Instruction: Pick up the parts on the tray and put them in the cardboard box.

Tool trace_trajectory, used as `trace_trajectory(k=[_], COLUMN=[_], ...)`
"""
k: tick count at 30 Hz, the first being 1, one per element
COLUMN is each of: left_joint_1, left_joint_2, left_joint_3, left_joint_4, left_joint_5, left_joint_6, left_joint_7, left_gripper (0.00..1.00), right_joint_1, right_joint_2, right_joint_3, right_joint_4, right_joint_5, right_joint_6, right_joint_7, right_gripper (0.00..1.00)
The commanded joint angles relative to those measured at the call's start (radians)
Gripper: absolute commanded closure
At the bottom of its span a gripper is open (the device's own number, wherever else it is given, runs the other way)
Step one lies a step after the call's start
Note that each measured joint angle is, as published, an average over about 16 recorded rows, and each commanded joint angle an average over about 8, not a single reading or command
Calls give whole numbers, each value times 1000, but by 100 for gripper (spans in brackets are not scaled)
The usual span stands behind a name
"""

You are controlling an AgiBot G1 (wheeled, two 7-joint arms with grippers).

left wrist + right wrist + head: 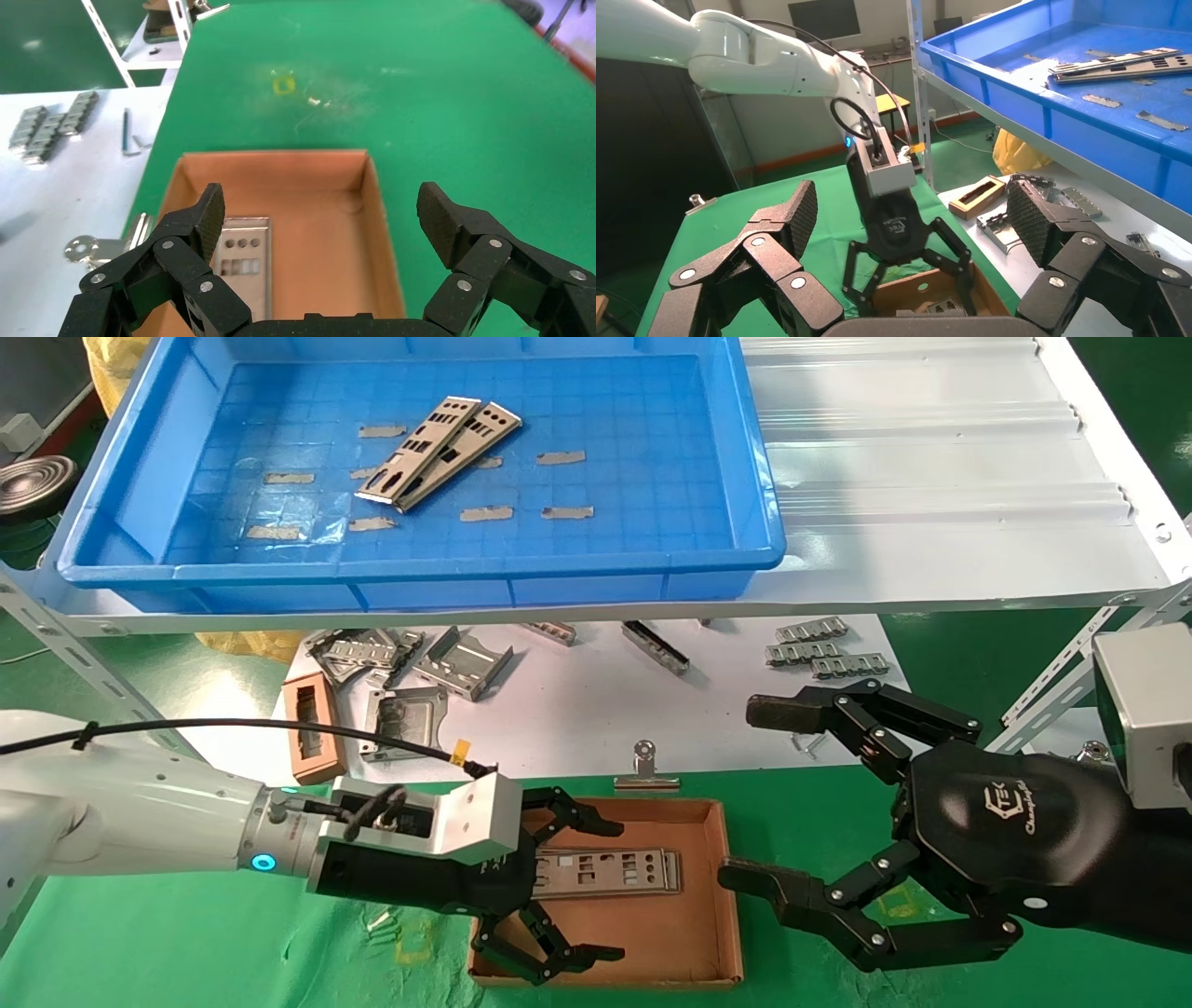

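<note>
Left gripper [575, 887] over small brown cardboard box [705, 933], fingers spread wide, nothing held. Silver-grey punched metal plate [605, 872] flat on box floor beneath. Two more plates [438, 453] overlapping, one partly on the other, in large bright-blue plastic tray [419, 570] on shelf. Right gripper [759, 794] just right of box, wide open, empty.

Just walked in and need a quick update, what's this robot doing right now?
It is moving metal plates from the blue tray into the cardboard box. The left gripper hangs over the box with its jaws open, above a plate already lying inside. Two more plates wait in the tray. The right gripper sits open beside the box, holding nothing.
</note>
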Motion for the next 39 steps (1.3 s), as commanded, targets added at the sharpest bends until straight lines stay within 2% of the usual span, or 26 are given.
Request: trace_trajectory(k=[1,39], left_joint_1=[3,303], left_joint_2=[-4,-388], left_joint_3=[-4,-362], left_joint_4=[-9,-695], left_joint_5=[-1,-211], left_joint_6=[-3,-66], left_joint_7=[-5,-445], left_gripper=[0,0], right_joint_1=[0,0], right_joint_2=[0,0], right_joint_3=[0,0], right_joint_4=[0,0], right_joint_5=[0,0], right_joint_6=[0,0], right_joint_7=[0,0], right_gripper=[0,0])
